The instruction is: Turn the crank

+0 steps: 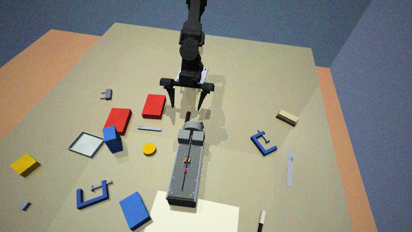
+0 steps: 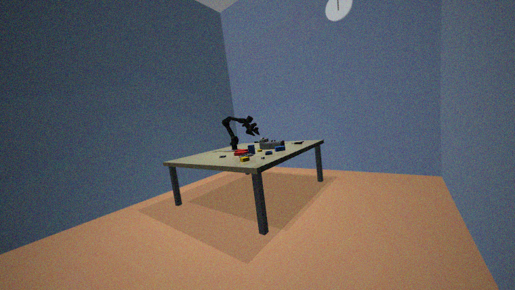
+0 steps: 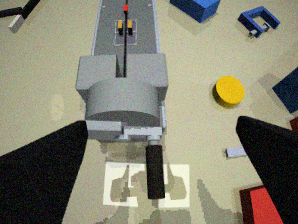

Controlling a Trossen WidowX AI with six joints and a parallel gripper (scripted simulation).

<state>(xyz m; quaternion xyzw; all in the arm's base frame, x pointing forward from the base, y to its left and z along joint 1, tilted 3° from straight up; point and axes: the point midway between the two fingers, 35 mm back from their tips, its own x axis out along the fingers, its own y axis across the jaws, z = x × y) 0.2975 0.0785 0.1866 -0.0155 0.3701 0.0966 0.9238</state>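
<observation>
The grey machine stands on the table. Its red pointer sits in the slot, off the brass zero marks, on the side away from the crank; they are not level. The left brass mark and the right brass mark flank the slot. The black crank handle points toward the arm's base. My gripper is wide open and empty, above and back from the handle, touching nothing.
Left of the machine are two red blocks, an upright blue block, a yellow disc and a tray. A blue clamp and a tan block lie to the right.
</observation>
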